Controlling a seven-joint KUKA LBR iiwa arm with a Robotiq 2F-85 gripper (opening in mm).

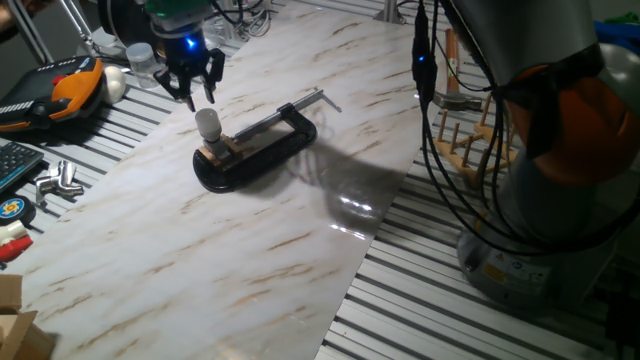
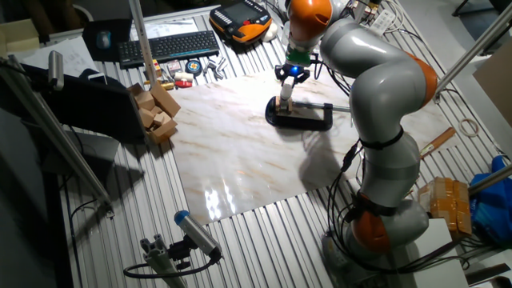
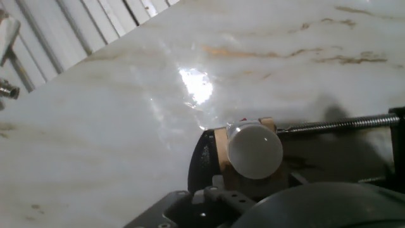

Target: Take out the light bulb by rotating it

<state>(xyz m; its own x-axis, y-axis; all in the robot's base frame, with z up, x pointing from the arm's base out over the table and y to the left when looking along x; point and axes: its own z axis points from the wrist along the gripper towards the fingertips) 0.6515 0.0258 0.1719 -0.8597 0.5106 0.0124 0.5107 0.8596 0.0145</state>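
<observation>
Marble slab [image 1: 250, 250] around clamped light bulb [image 1: 208, 124]

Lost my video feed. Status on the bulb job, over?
Gripper open, above the light bulb, not touching. Bulb upright in wooden block, held by black clamp. Nothing in the way.

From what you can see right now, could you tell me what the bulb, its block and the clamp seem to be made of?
Bulb: likely frosted glass; matte white and round.
Block: apparently bare wood; tan, dull.
Clamp: probably painted metal; black body, bright threaded screw.
</observation>
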